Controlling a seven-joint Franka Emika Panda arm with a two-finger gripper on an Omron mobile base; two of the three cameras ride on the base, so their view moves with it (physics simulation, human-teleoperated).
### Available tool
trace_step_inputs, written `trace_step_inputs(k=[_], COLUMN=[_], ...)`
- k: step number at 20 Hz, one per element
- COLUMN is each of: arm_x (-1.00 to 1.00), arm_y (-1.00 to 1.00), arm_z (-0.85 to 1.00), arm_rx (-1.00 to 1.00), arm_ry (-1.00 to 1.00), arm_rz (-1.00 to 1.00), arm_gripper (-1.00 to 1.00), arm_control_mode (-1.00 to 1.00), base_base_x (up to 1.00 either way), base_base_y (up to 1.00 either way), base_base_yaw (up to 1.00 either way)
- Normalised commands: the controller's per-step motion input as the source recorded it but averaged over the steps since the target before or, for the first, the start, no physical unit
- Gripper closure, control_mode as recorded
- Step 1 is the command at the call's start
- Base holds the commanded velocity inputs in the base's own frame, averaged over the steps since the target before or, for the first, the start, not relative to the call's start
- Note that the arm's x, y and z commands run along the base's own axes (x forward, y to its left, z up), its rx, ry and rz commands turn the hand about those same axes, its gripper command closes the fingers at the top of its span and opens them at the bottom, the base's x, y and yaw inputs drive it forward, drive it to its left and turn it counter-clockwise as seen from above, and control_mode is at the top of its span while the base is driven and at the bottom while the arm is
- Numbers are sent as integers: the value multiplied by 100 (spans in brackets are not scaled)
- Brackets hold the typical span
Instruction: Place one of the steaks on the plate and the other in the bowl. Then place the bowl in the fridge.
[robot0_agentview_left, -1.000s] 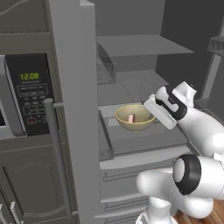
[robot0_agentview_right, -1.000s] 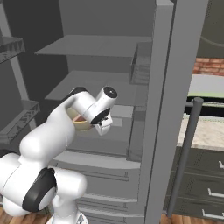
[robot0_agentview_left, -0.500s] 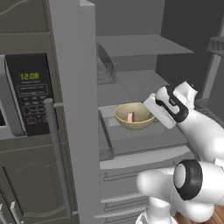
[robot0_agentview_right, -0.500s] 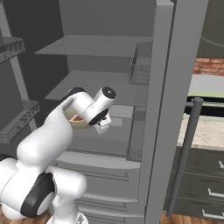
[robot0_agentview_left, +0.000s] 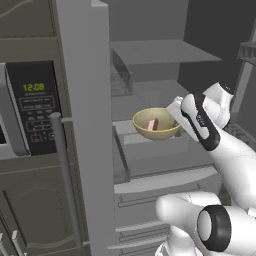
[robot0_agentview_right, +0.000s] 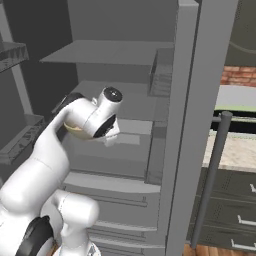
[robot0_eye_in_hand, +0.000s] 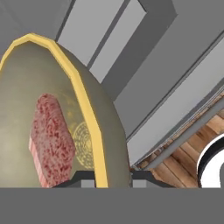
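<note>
The bowl has been lifted — the claw (robot0_eye_in_hand: 113, 180) still pinches the small tan-yellow bowl's (robot0_agentview_left: 156, 124) rim, pinkish-red raw steak (robot0_eye_in_hand: 50, 138) inside, above the open grey steel fridge's (robot0_agentview_left: 82, 105) shelf.

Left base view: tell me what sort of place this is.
A kitchen, rendered rather than real. An open fridge with grey shelves stands beside a built-in microwave with a lit clock, and the gripper holds a bowl with a raw steak in it at the shelves.
</note>
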Motion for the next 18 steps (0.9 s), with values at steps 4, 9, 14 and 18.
trace_step_inputs(k=[4, 9, 14, 18], arm_x=[37, 32, 22, 37], arm_y=[0, -5, -4, 0], arm_z=[15, 4, 8, 14], arm_rx=[1, 9, 13, 2], arm_ry=[-12, -26, -14, 0], arm_rz=[-25, -28, -23, -11], arm_gripper=[100, 100, 100, 100], arm_control_mode=[-100, -100, -100, -100], base_base_x=[0, 0, 0, 0], base_base_y=[0, 0, 0, 0], base_base_yaw=[0, 0, 0, 0])
